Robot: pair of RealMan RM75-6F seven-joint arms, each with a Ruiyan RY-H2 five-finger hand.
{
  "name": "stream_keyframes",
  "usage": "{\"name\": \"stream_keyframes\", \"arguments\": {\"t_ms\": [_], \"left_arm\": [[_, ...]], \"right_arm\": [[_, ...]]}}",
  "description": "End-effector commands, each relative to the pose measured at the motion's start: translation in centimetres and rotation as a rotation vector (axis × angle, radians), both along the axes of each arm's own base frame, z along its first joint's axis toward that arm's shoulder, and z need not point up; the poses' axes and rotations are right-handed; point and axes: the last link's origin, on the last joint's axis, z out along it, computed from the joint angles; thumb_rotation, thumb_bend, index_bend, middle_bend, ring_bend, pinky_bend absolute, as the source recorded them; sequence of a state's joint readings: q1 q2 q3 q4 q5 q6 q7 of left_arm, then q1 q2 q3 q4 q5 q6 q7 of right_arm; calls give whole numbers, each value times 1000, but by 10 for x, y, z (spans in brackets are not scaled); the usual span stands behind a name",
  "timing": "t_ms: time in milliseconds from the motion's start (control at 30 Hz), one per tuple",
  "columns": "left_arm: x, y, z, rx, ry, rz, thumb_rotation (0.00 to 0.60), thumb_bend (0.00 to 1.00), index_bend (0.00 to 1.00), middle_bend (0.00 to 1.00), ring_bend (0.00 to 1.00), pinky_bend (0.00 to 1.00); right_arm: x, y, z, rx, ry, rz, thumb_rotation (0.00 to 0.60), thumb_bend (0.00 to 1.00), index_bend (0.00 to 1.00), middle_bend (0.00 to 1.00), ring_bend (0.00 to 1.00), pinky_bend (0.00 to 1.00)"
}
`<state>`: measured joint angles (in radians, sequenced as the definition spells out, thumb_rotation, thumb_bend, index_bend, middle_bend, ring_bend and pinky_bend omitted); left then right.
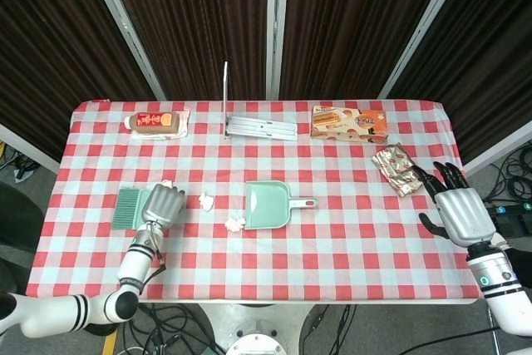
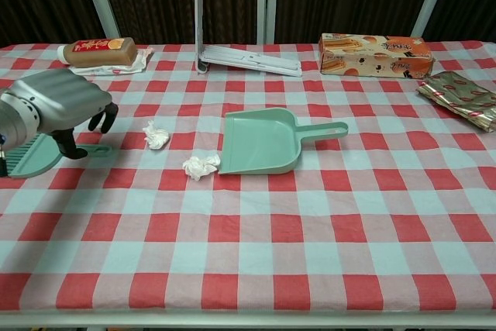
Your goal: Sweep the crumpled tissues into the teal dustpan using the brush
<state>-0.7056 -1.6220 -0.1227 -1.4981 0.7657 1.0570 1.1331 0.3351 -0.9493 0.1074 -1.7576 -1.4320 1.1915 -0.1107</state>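
- My left hand (image 1: pixel 163 203) sits low over the handle of the brush (image 1: pixel 129 207), palm down, knuckles up, forearm running back toward the near table edge. In the chest view the dark fingers (image 2: pixel 105 118) curl down around the handle; I cannot tell whether they are clamped on it or only touching.
- Brush lies flat on the table (image 1: pixel 349 239), bristle end pointing away from the dustpan.
- One crumpled tissue (image 1: pixel 206 200) lies just right of the left hand; a second tissue (image 1: pixel 235 224) rests against the open lip of the teal dustpan (image 1: pixel 267 204). A third scrap peeks out behind the left hand's fingers in the head view.
- Dustpan sits near table centre, mouth facing the left hand, handle pointing toward my right side.
- My right hand (image 1: pixel 455 209) hovers at the far right table edge, palm down, fingers spread apart, holding nothing, just beside a foil packet (image 1: pixel 396 169).
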Motion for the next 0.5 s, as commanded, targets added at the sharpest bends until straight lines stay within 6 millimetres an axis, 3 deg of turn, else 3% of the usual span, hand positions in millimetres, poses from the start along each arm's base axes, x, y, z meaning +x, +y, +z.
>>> {"name": "stream_keyframes", "arguments": {"t_ms": [33,500], "left_arm": [[1,3,-3,-13,19,26,600,265,428,437,699,827],[-7,9,-10,-22,37,83,600,268,442,457,701,830]], "right_arm": [[-1,0,0,-2,-1,-4,600,234,40,238,0,0],[-11,2,1,-6,-7,-38,600,234,40,237,0,0]]}}
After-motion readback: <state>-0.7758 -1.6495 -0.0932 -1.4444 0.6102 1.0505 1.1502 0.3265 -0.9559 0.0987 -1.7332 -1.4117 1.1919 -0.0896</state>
